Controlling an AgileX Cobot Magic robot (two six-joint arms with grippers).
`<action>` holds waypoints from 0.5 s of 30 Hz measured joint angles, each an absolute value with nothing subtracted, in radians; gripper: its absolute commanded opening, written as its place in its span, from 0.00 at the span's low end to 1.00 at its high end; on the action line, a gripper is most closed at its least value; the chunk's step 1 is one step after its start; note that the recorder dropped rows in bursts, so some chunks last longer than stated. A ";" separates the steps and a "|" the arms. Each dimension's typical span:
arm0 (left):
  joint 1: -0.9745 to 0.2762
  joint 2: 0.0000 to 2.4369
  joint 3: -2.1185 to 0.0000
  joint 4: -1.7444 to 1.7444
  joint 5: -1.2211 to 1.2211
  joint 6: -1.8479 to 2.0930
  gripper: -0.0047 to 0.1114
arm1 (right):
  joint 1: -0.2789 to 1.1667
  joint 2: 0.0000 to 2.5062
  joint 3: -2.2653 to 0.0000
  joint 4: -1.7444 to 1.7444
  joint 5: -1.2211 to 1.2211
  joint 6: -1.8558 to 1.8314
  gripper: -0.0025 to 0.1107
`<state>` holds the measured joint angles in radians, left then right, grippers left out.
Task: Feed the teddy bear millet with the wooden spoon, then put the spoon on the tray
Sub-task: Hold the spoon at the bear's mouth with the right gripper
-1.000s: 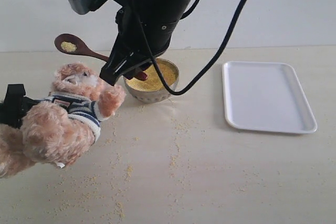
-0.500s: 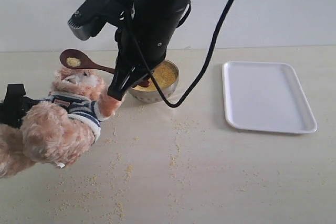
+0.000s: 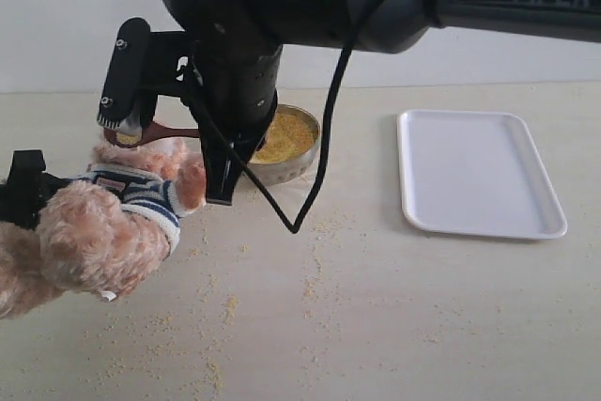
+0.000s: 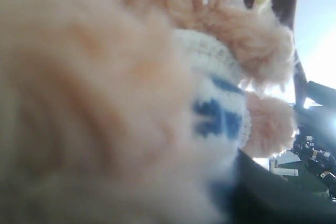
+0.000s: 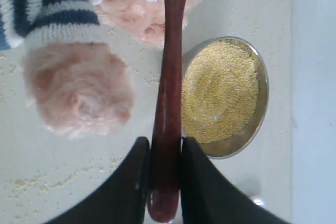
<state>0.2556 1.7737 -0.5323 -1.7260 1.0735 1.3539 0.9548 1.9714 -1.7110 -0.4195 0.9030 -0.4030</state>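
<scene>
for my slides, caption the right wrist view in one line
Right gripper holds the wooden spoon to the teddy bear, beside a metal bowl of millet

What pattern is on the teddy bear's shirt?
Navy-and-white stripes; the teddy bear's shirt shows best in the right wrist view.

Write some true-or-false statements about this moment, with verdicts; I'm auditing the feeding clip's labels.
1. The right gripper clamps the handle of the small dark reddish-brown wooden spoon. True.
2. The spoon lies on the flat white rectangular tray. False: it is held up by the face of the fluffy tan teddy bear in a striped shirt.
3. The round metal bowl is empty. False: it holds yellow millet.
4. Loose grains are scattered on the pale table. True.
</scene>
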 measured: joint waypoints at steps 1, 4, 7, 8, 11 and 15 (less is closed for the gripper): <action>0.256 1.774 -0.532 -1.726 1.074 1.354 0.08 | 0.961 1.971 -1.711 -0.439 0.903 -0.401 0.02; 0.256 1.774 -0.532 -1.726 1.075 1.354 0.08 | 0.975 1.971 -1.711 -0.477 0.901 -0.399 0.02; 0.256 1.774 -0.532 -1.726 1.077 1.354 0.08 | 0.977 1.971 -1.711 -0.501 0.908 -0.395 0.02; 0.256 1.774 -0.532 -1.726 1.077 1.354 0.08 | 0.977 1.971 -1.711 -0.514 0.914 -0.392 0.02; 0.256 1.774 -0.532 -1.726 1.077 1.354 0.08 | 0.977 1.971 -1.711 -0.536 0.925 -0.392 0.02; 0.256 1.774 -0.532 -1.726 1.077 1.354 0.08 | 0.977 1.971 -1.711 -0.539 0.925 -0.392 0.02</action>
<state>0.2556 1.7737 -0.5323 -1.7260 1.0770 1.3539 0.9773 1.9714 -1.7110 -0.5392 0.9253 -0.3918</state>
